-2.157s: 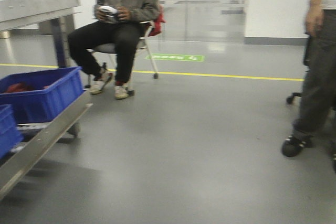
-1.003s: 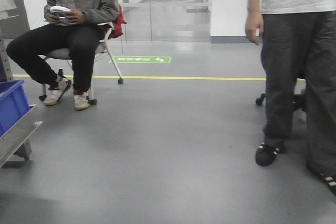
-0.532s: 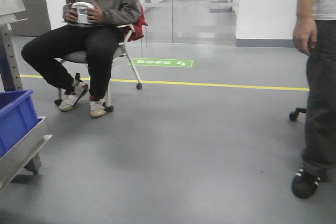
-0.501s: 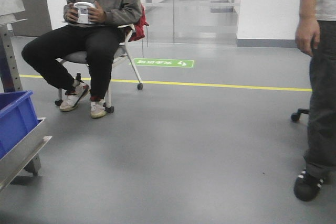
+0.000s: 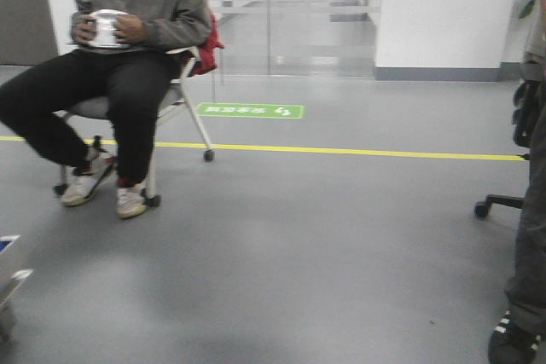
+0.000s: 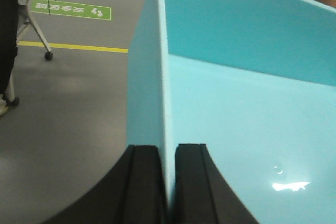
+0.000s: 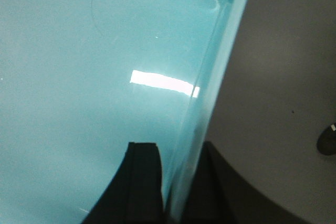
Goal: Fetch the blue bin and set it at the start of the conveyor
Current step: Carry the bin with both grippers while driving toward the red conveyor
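The blue bin [image 6: 247,108] is a light turquoise tub with smooth walls, held off the floor between both arms. My left gripper [image 6: 167,150] is shut on its left wall, one black finger outside and one inside. My right gripper [image 7: 178,153] is shut on the bin's [image 7: 94,77] right wall the same way. The bin looks empty inside. The conveyor start is out of view. Neither gripper nor the bin shows in the front view.
A seated person [image 5: 119,49] on a wheeled chair is at the front left. A standing person [image 5: 529,236] is at the right edge beside a chair base [image 5: 503,204]. A yellow floor line [image 5: 341,150] and a green floor sign [image 5: 250,110] lie ahead.
The front view has swung and shifted: the steel shelf rail and dark blue bin at the left have slid almost out of frame, and the standing person has moved to the right edge.
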Controlling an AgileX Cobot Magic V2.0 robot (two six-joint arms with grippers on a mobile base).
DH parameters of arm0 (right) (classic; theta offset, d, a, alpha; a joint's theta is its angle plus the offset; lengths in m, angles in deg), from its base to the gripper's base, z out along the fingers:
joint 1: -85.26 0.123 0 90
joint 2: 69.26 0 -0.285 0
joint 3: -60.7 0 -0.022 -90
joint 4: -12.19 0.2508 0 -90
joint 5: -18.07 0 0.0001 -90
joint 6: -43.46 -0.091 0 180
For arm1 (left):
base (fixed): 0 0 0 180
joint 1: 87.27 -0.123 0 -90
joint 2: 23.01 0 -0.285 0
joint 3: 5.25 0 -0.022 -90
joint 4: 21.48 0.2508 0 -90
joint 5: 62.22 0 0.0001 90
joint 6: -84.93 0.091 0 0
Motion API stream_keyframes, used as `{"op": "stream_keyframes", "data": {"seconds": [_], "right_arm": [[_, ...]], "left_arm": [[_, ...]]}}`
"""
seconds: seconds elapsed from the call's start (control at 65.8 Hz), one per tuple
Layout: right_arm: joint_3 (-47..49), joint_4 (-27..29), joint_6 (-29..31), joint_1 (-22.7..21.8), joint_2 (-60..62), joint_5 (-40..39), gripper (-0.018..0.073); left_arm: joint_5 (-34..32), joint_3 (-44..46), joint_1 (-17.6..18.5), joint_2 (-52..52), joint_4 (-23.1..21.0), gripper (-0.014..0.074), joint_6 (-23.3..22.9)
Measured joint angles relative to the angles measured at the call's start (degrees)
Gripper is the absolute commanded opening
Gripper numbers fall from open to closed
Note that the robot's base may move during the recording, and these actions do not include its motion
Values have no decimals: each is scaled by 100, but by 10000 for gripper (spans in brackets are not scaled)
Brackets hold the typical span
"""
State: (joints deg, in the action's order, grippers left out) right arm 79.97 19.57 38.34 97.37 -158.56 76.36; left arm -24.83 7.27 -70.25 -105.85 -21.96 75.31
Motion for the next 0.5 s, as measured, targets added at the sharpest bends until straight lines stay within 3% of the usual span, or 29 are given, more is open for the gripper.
{"op": "stream_keyframes", "data": {"seconds": [0.501], "right_arm": [[0, 66, 11, 0, -275, -221, -151]], "left_arm": [[0, 0, 0, -10, 79, -111, 0]]}}
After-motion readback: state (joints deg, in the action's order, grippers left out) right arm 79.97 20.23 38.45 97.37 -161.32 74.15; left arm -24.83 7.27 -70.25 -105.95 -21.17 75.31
